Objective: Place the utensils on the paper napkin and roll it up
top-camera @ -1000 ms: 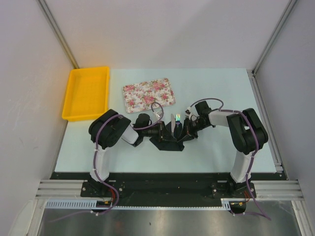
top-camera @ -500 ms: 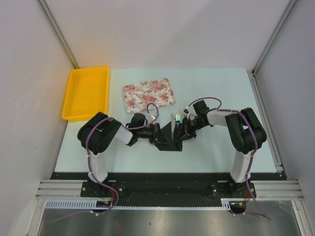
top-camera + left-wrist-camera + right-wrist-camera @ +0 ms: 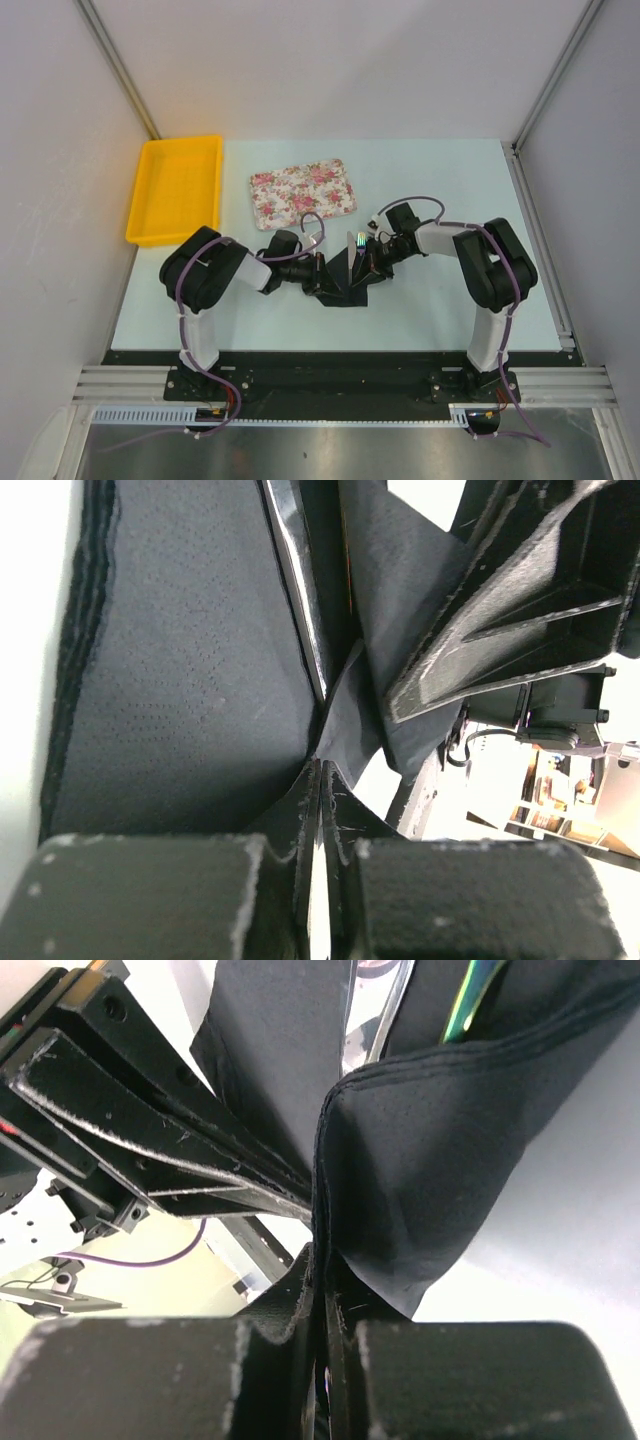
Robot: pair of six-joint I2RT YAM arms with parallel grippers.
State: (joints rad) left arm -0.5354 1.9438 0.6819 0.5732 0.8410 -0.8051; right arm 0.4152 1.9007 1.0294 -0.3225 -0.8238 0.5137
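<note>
Cloth napkin [image 3: 345, 288] lay bunched on the table [image 3: 450, 200] between the two arms, on the near side of the floral tray [image 3: 300, 190]. Its folds hid most of the utensils [image 3: 355, 243]: a silvery strip showed, and fork tines could be made out. From above, black fingers merged with black cloth. The left gripper [image 3: 320, 780] was pinched on a napkin fold. The right gripper [image 3: 320, 1255] was clamped on the napkin's stitched edge.
</note>
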